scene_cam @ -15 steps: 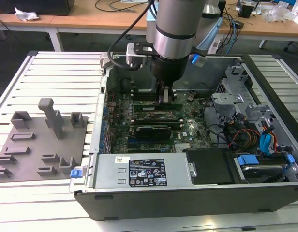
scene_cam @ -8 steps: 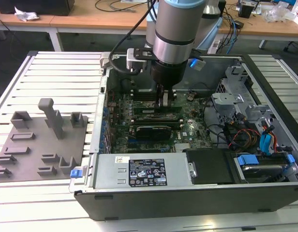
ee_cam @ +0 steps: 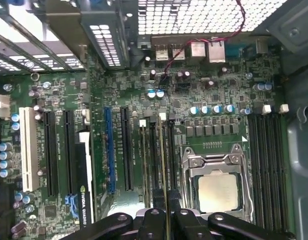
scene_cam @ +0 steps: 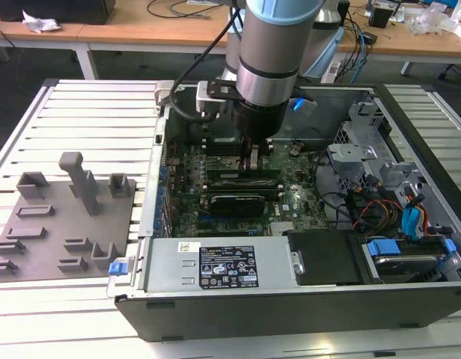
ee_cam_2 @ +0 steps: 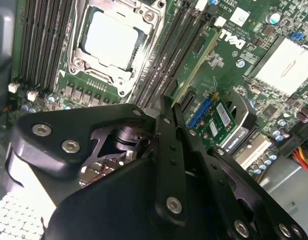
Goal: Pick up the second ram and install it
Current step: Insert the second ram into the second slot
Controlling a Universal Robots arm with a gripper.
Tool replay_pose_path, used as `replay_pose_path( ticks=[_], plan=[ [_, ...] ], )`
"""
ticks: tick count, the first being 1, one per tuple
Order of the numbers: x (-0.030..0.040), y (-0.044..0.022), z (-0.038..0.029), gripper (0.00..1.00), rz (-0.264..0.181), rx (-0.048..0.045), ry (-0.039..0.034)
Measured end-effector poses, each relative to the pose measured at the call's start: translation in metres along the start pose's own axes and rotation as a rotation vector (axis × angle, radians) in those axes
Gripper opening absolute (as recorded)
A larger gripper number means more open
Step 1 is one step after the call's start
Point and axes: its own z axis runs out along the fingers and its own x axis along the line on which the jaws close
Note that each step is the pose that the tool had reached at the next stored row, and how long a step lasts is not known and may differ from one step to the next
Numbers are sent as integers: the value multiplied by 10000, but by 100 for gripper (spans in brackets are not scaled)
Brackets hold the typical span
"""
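Slatted metal surface (scene_cam: 88, 112) carried an open computer case (scene_cam: 290, 307), with wooden desks behind it. Inside the case, the ram (ee_cam: 167, 165) stood on edge, a thin green board seen edge-on in the first wrist view, over the dark memory slots (ee_cam: 154, 155) just beside the silver processor (ee_cam: 218, 192). Its end ran up between the two black fingers (ee_cam: 153, 220), and the tool (ee_cam: 167, 216) was closed on the ram, pinching it from both flat sides. In the second wrist view the same board (ee_cam_2: 194, 67) slanted away from the fingers alongside the slots, with the processor (ee_cam_2: 111, 40) on the slots' other side. I could not tell whether the ram was seated in a slot or only resting at its mouth.

From the exterior view, the arm (scene_cam: 272, 52) reached straight down into the case, its tool (scene_cam: 253, 161) low over the motherboard (scene_cam: 287, 202), next to black sticks lying across the board. A grey power supply (scene_cam: 215, 265) sat along the case's near edge. On the exterior view's left, a grey fixture tray (scene_cam: 66, 217) with an upright post (scene_cam: 79, 179) lay on the surface, well apart from the tool.
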Motion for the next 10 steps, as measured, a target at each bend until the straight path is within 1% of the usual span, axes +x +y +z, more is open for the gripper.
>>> replay_pose_path(
  ticks=[2,4,5,6,7,10],
  plan=[
    [-2,-2,26,14,2,1,4],
    [-46,-5,70,14,6,8,103],
    [-55,-8,79,14,7,13,175],
    [-71,-11,92,14,0,20,267],
    [-79,-12,101,14,-4,21,283],
    [-91,-14,121,14,-29,20,286]
  ],
)
